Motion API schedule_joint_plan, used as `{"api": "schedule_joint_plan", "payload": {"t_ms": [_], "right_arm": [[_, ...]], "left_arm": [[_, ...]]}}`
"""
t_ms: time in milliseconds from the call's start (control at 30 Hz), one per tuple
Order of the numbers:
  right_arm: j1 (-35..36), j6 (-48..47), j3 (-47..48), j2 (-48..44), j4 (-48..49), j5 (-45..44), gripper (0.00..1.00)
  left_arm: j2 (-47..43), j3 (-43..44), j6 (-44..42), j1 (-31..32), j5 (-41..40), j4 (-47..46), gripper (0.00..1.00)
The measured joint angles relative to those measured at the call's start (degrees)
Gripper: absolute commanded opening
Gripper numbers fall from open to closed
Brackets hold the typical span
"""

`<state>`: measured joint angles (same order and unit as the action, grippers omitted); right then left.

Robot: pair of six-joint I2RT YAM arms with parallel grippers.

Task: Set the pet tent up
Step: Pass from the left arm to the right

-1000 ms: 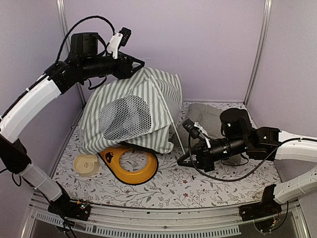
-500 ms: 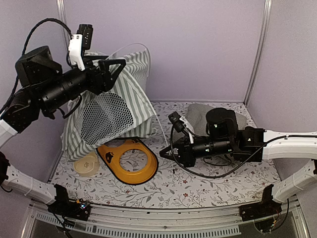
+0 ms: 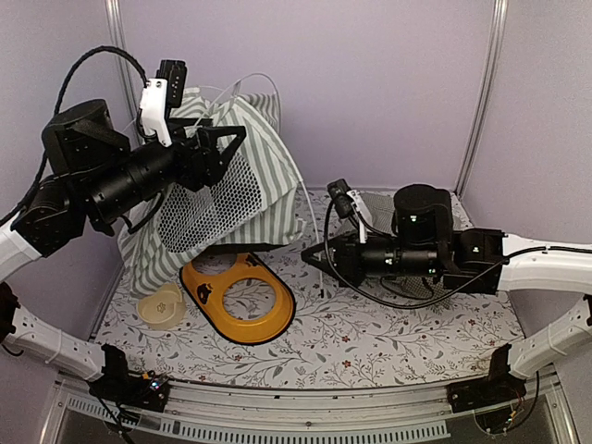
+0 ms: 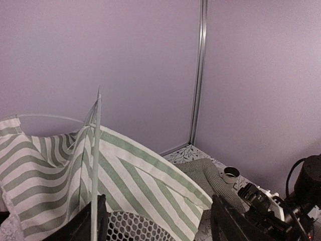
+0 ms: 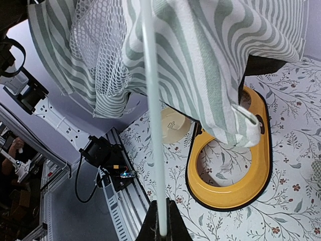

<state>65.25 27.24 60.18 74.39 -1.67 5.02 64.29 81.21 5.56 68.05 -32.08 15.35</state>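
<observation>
The pet tent (image 3: 268,176) hangs slumped and hoisted at the back left, nowhere near standing taut. The left gripper (image 3: 236,153) sits at its top with fingers spread wide. The right gripper (image 3: 307,255) is pinched shut on a thin white pole (image 5: 152,125), so I'd say the shaping is yet to do.

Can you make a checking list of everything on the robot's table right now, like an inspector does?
Surface: flowery table cloth, lying flat.
Job's things: pet tent hangs high at back left, sagging, not yet set up; its white pole runs to the right claw.
Clutter: yellow oval ring partly below the tent; cream bowl beside it; checked cushion behind the right arm.
Grippers: left claw open wide around the tent's mesh; right claw shut on the white pole.
Cables: black cable loops over the left arm; second black cable hangs under the right arm.
Surroundings: lilac walls, metal posts.
</observation>
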Motion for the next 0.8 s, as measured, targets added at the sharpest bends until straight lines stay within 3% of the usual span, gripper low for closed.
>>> {"api": "schedule_joint_plan", "payload": {"t_ms": [133,433,633,800], "right_arm": [[0.5,0.1,0.0,-3.7,-1.9,-3.9,0.00],[1.4,-2.3,-1.8,-13.4,-7.4,-12.1,0.00],[1.3,-2.4,-2.9,-18.6,-12.2,-17.1,0.00],[1.3,-1.1,-3.7,-19.2,-14.6,-19.3,0.00]], "left_arm": [[-0.1,-0.3,0.0,1.0,5.0,-3.0,0.68],[-0.2,-0.2,-0.4,7.5,17.2,-7.6,0.78],[-2.5,0.6,0.9,7.0,13.3,-8.2,0.79],[-3.3,2.4,4.6,1.6,10.2,-5.1,0.64]]}}
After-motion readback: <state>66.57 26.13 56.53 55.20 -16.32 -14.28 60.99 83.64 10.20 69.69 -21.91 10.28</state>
